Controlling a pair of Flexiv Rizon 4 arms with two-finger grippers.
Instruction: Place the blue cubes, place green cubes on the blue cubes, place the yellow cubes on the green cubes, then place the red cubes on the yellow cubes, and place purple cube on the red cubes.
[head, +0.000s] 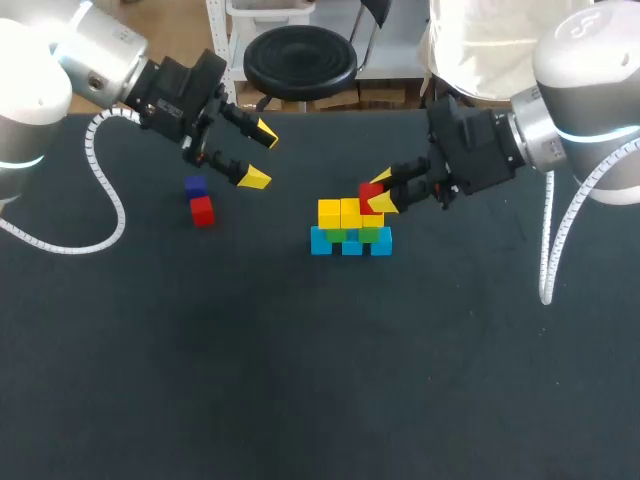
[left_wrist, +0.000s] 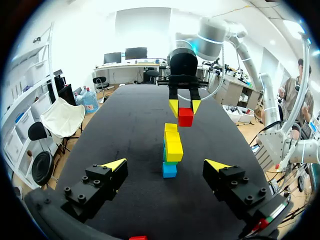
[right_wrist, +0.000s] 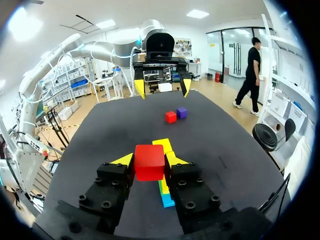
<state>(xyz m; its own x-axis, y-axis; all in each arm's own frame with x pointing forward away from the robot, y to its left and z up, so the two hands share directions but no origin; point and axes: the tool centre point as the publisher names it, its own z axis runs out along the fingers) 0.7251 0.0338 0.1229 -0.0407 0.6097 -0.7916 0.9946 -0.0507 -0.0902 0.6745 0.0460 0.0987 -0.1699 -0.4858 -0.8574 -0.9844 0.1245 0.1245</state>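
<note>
Black table (head: 300, 380) is topped near its middle by a stack (head: 350, 230) of blue, green and yellow cubes. The right gripper (head: 378, 195) is clamped on a red cube (head: 370, 189) over the stack's right end. The left gripper (head: 260, 156) is held wide near a loose red cube (head: 203, 211) and purple cube (head: 196, 186), nearer the left edge. Yellow cubes could be knocked off by a skewed release. No container is on the table.

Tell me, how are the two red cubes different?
The held red cube is pinched in the right gripper. The loose red cube lies on the table with nothing gripping it. The held red cube is up at the stack, while the loose red cube sits by the purple cube, away from the stack. Both are red and look the same shape.
</note>
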